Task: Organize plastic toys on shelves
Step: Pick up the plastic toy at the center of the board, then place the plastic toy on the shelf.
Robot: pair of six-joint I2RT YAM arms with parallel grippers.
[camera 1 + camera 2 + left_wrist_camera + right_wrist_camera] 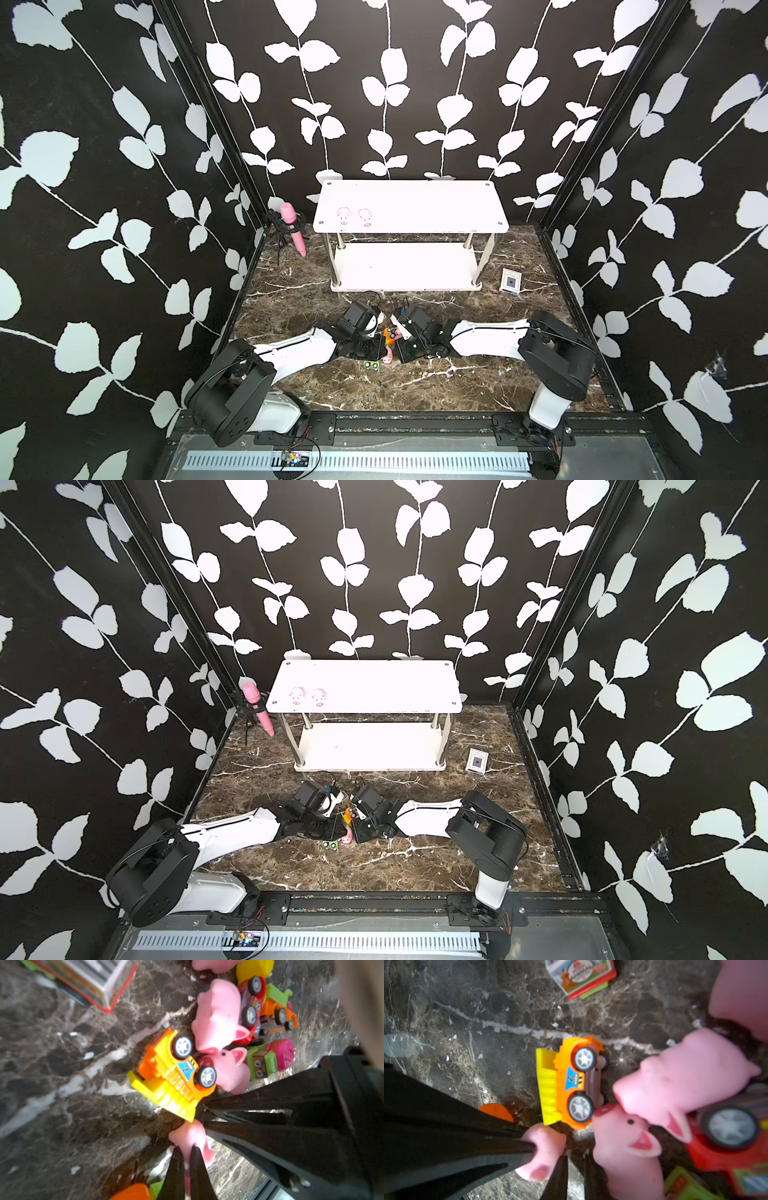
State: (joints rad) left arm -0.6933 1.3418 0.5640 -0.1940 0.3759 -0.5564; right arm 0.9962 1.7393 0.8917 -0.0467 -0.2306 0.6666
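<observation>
Two pigs [343, 217] [365, 217] on shelves' [419, 201] top board (left end); more pigs [188, 1136] beside vehicles [172, 1074], before the shelves.

Your top views are bright, evenly lit and sharp, with walls [83, 208] bowing at the edges. Wrist views blur close in: the pig [546, 1147] between the left jaws is soft, and the bench [62, 1076] glints.

Both top views look down from high over the front edge toward the back wall [415, 104], taking in the whole table [457, 386] and shelves [411, 199]. Both wrist views sit close above the table, sharing the same truck [172, 1076].
</observation>
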